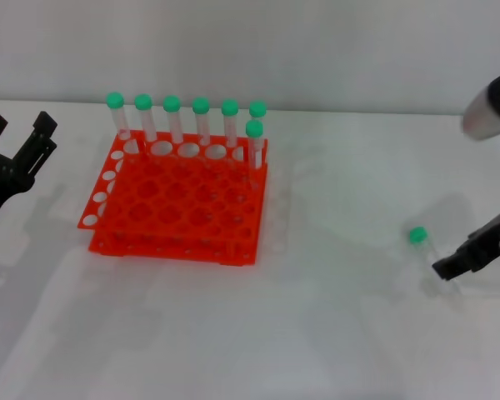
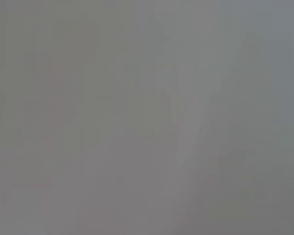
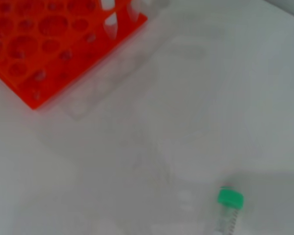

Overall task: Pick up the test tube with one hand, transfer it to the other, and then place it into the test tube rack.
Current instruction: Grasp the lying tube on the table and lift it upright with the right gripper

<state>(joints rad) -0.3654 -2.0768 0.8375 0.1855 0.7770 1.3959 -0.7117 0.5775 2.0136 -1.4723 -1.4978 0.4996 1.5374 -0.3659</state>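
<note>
just beside the test tube (image 1: 420, 243), low right end effector (image 1: 447, 268)

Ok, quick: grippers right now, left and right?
Left gripper: open, empty, parked left of the test tube rack.
Right gripper: at the lying test tube; open, not gripping it.

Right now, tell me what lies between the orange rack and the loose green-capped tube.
Only bare white table: the head view shows nothing between the test tube rack and the test tube.
</note>
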